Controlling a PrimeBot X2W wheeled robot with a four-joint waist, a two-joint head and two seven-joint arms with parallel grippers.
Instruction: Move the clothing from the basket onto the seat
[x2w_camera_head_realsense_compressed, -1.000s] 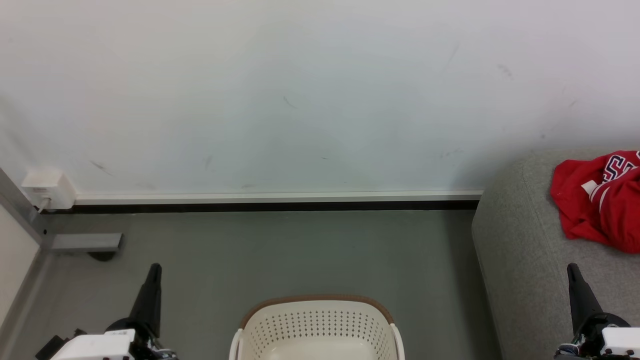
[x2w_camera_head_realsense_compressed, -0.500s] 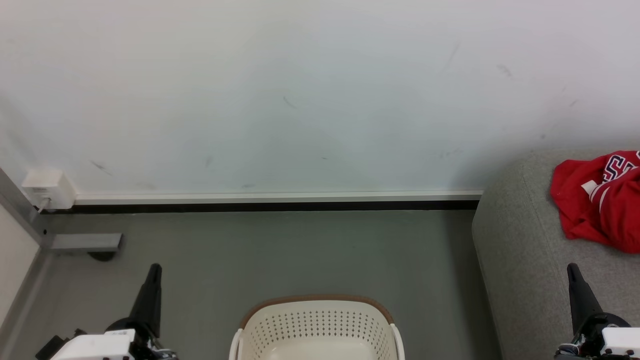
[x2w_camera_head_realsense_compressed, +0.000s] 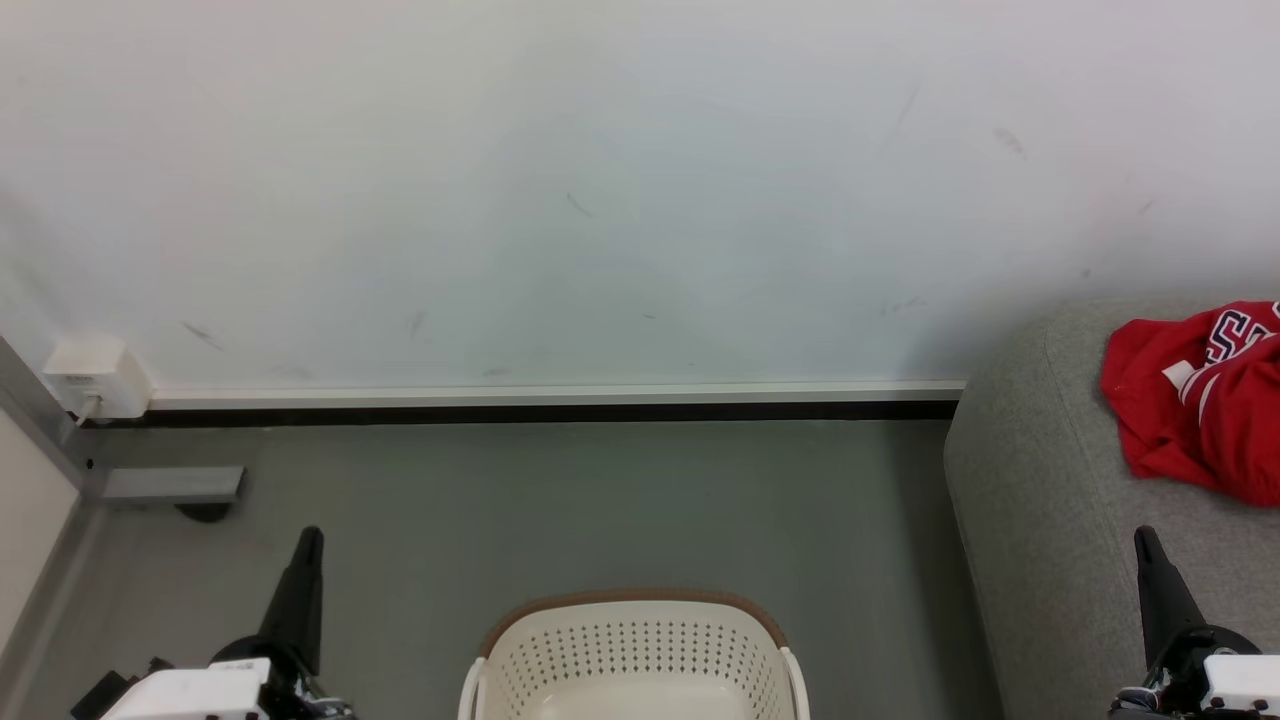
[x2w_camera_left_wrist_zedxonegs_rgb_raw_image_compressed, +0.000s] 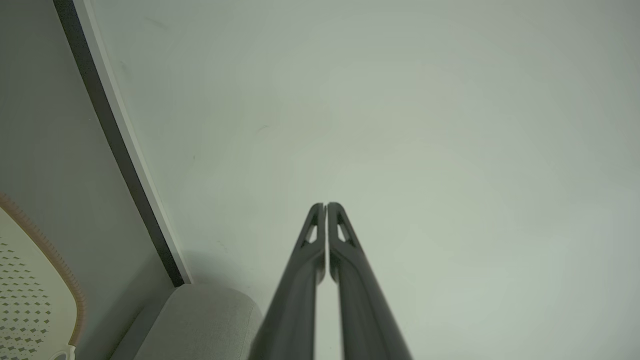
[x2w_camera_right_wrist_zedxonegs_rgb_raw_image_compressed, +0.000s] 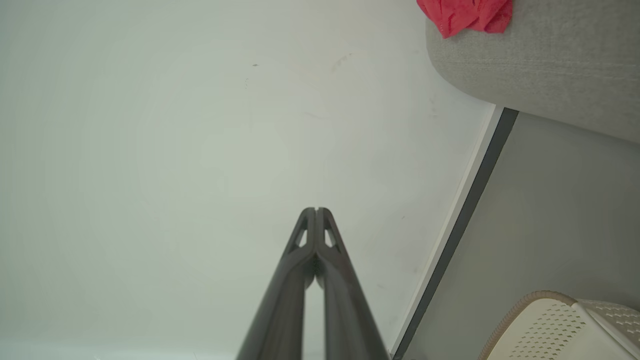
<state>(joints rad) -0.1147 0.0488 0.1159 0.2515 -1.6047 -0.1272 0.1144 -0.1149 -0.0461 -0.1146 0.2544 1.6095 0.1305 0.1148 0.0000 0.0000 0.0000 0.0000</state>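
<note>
Crumpled red clothing (x2w_camera_head_realsense_compressed: 1200, 400) with white trim lies on the light-grey woven sofa seat (x2w_camera_head_realsense_compressed: 1040, 520), far right. The cream perforated plastic basket (x2w_camera_head_realsense_compressed: 635, 650), near centre, shows no cloth where visible. The left gripper (x2w_camera_head_realsense_compressed: 310, 535) and right gripper (x2w_camera_head_realsense_compressed: 1142, 535) have fingers together, holding nothing. The transfer seems finished; next, check the basket's hidden near part.

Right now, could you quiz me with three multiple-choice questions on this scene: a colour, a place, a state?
1. The rim band of the basket is: A brown, B blue, C black.
2. The red clothing lies: A in the basket, B on the grey seat, C in the jaws.
3. Both pairs of jaws are: A wide open, B shut and empty, C clamped on cloth.
Answers: 1 A, a brown band tops the cream wall; 2 B, it lies crumpled on the seat; 3 B, the fingertips meet with nothing between.
</note>
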